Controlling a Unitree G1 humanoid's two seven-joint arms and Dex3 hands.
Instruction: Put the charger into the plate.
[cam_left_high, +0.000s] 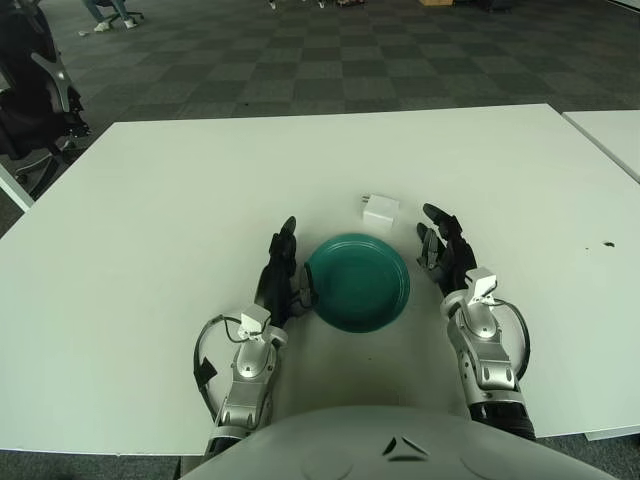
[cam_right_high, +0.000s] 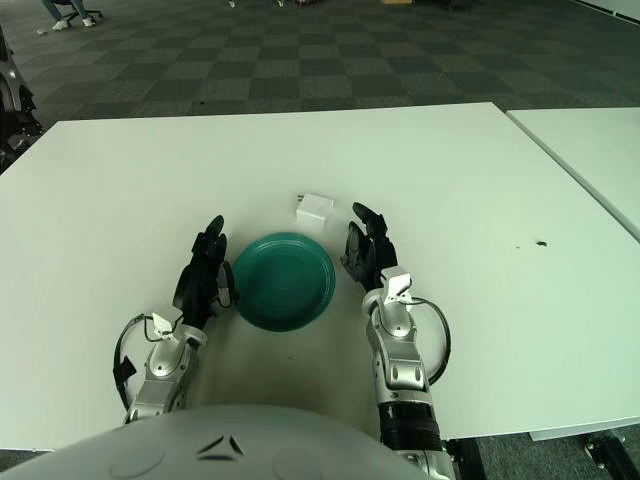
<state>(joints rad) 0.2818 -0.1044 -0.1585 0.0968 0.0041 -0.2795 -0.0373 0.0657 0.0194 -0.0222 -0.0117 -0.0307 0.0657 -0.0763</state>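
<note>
Small white boxy plastic charger (cam_left_high: 380, 210): lies on the white table (cam_left_high: 150, 220), just beyond the far rim of the round teal plate (cam_left_high: 358, 282), outside it.
Right hand (cam_left_high: 445, 250): just right of the plate, forearm angled forward, black fingers loosely spread, holding nothing.
Left hand (cam_left_high: 279, 270): at the plate's left edge, fingers extended forward, holding nothing.

Small dark speck (cam_left_high: 607, 243) on table, too small to identify

White table (cam_left_high: 150, 230) — second table (cam_left_high: 610, 135) at right, dark checkered carpet (cam_left_high: 300, 60) beyond, office chair (cam_left_high: 35, 95) far left.
</note>
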